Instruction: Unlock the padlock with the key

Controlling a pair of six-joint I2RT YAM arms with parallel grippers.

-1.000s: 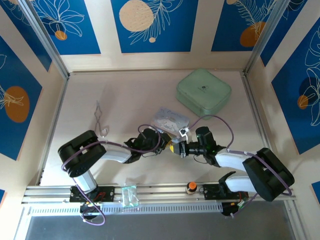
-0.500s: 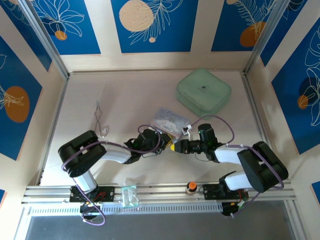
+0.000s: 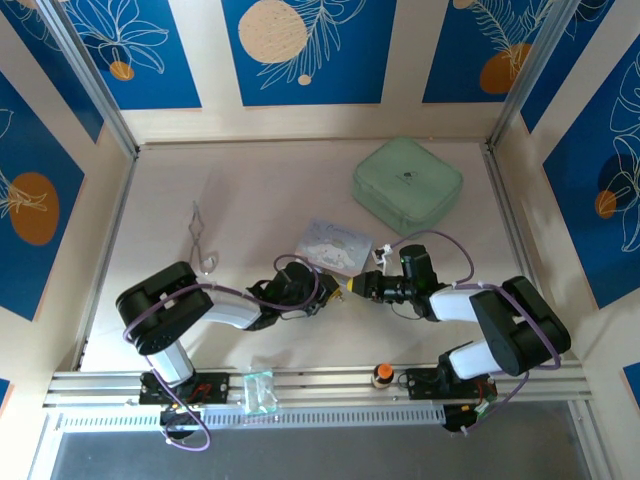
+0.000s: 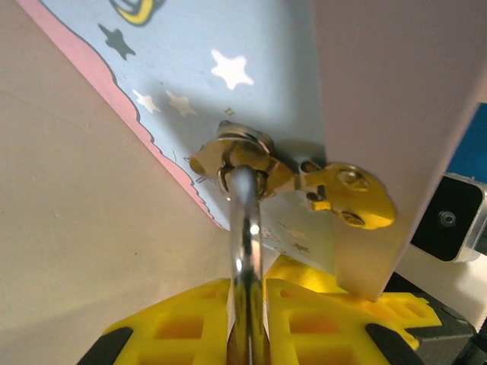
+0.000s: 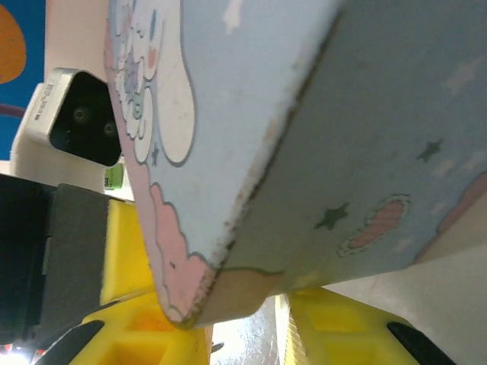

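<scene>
The padlock (image 4: 243,190) sits at the six o'clock edge of the blue tin (image 4: 251,68), in the middle of the counter (image 3: 250,190). Its thin silver shackle (image 4: 242,243) runs up into the brass clasp (image 4: 243,156). Your left gripper (image 4: 247,293) has its jaws pinching that shackle, likely steadying it for the right gripper (image 3: 354,287), facing it from three o'clock; whether its jaws are spread, you cannot tell.

Pale table (image 3: 260,190); blue floral wall panels (image 3: 303,45) around.
</scene>
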